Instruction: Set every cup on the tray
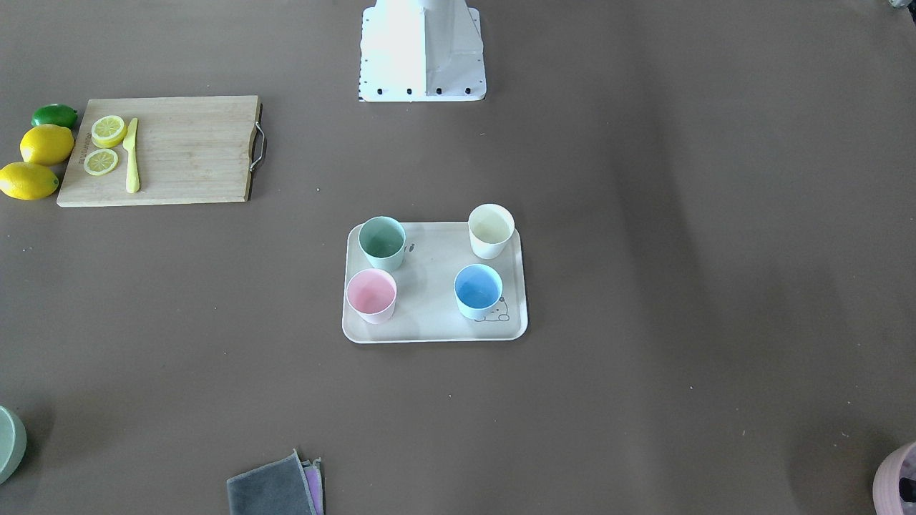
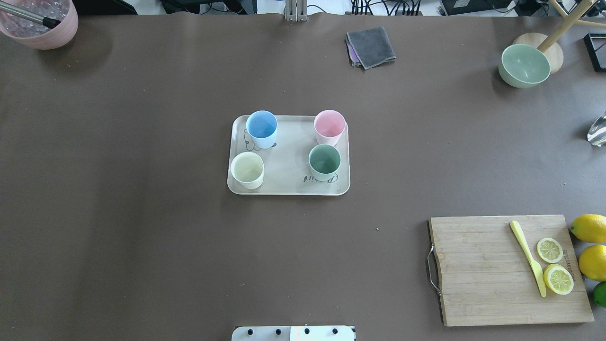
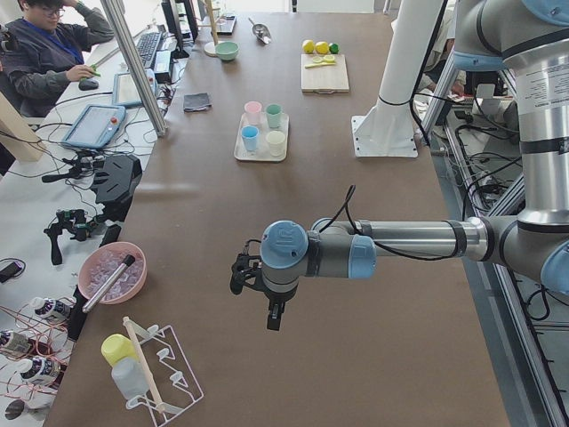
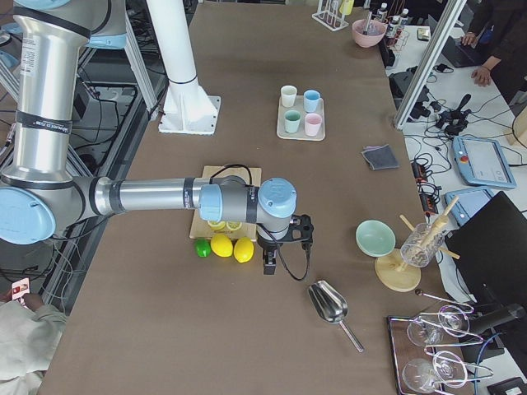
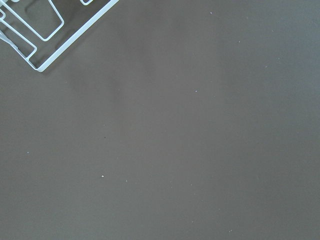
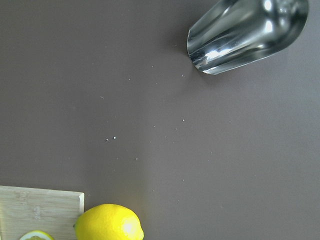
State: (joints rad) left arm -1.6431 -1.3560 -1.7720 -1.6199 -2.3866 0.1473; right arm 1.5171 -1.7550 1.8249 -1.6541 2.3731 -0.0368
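Observation:
The beige tray [image 2: 289, 161] lies at the table's middle. All four cups stand upright on it: light blue [image 2: 261, 129], pastel pink [image 2: 329, 127], cream-white [image 2: 247, 169] and mint green [image 2: 325, 162]. In the front-facing view the tray [image 1: 429, 286] holds them in its four corners. My left gripper [image 3: 274, 317] hangs over bare table far from the tray, seen only in the exterior left view. My right gripper [image 4: 268, 263] hangs by the lemons, seen only in the exterior right view. I cannot tell whether either is open or shut.
A wooden cutting board [image 2: 506, 270] with lemon slices and a yellow knife lies at the right, whole lemons [image 2: 589, 228] beside it. A grey cloth [image 2: 370, 46], a green bowl [image 2: 524, 65] and a pink pot [image 2: 42, 23] stand along the far edge. A metal scoop [image 6: 245, 32] and a wire rack [image 5: 40, 30] lie near the grippers.

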